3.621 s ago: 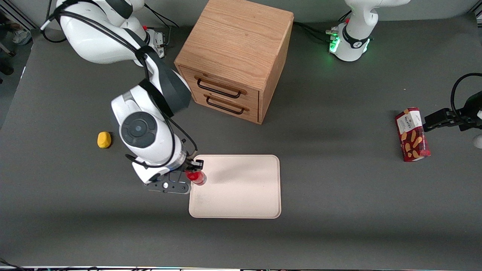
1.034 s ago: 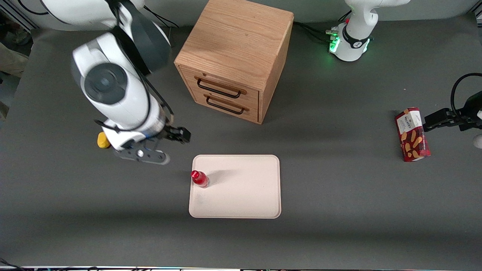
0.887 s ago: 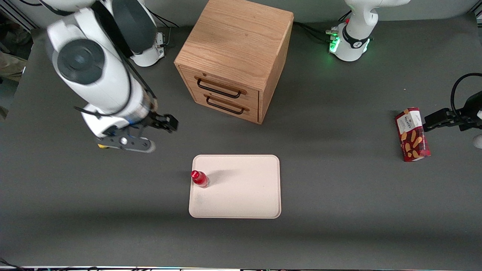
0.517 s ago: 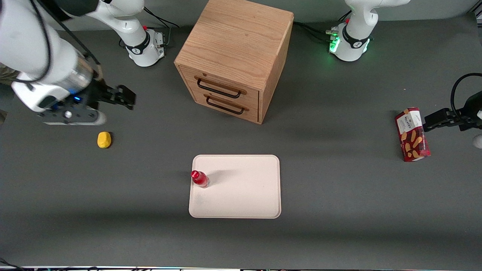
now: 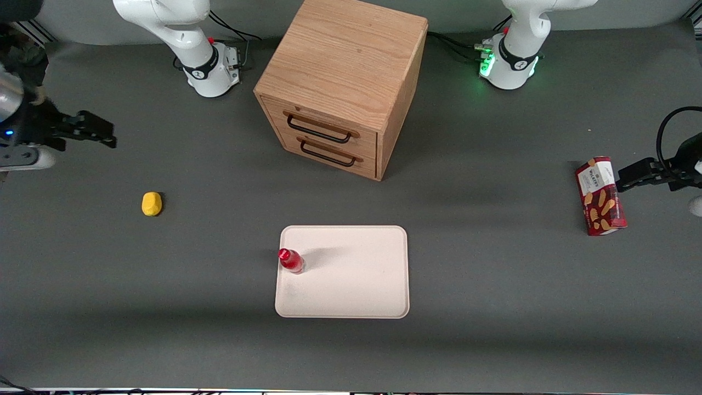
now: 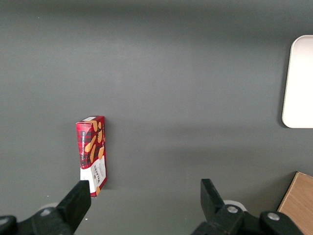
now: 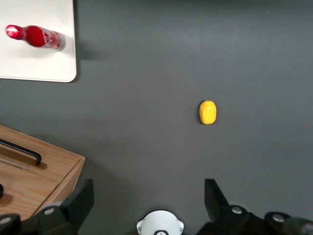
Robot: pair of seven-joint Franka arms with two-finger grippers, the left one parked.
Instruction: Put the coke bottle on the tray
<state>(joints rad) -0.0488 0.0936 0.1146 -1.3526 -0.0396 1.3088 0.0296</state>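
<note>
**Bottle stands on the tray, hand well clear**

Front view: the coke bottle stands upright on the tray, just inside the rim at the working arm's end, which suggests it was set down at the nearest reachable edge. The hand hangs high toward the working arm's end of the desk, well apart from the bottle, holding nothing. A yellow object lies between them.

Right wrist view: the fingers stand spread apart and empty; bottle on tray. The placement looks complete.
</note>
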